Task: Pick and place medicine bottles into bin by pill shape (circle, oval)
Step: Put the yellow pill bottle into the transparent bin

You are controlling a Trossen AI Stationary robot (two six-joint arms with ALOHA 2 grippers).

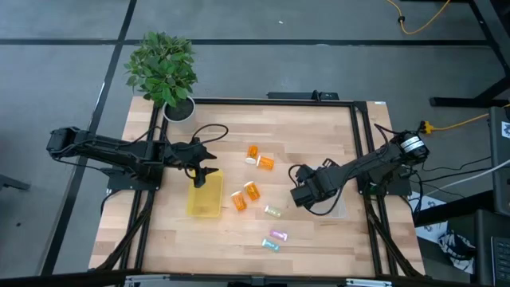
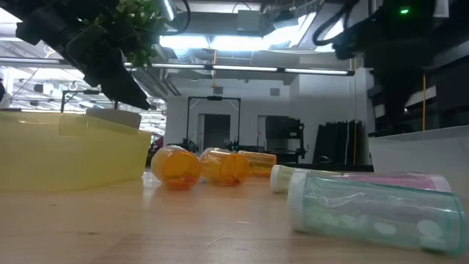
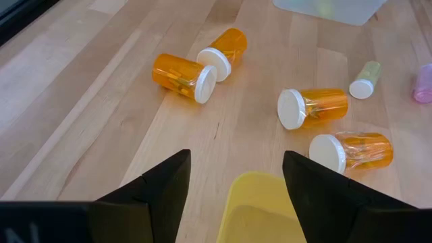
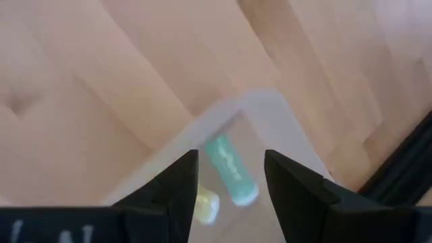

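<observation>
High view shows the wooden table, both arms over it, potted plant at the far left corner, out of the way. Left arm reaches in from its side, left gripper hovering over the far end of the yellow bin; the left wrist view has its fingers spread wide with nothing between them, only the bin's rim below. Right arm comes in from the other side, right gripper poised above the clear bin, fingers parted and empty, not touching anything. Two small vials already lie in that clear bin: a green vial and a yellowish one next to it, so sorting looks started on that side. The yellow bin is empty.

Bins sit one near each arm, likely so each arm drops into its own, one pill shape per bin. Loose bottles lie on their sides between the bins, within reach of either arm: four orange bottles with white caps, two near the table's middle and two just beside the yellow bin. Smaller ones nearer the front: a pale yellow-green vial, a purple vial, a teal vial, the last two close together. Pill shapes unreadable from here.
</observation>
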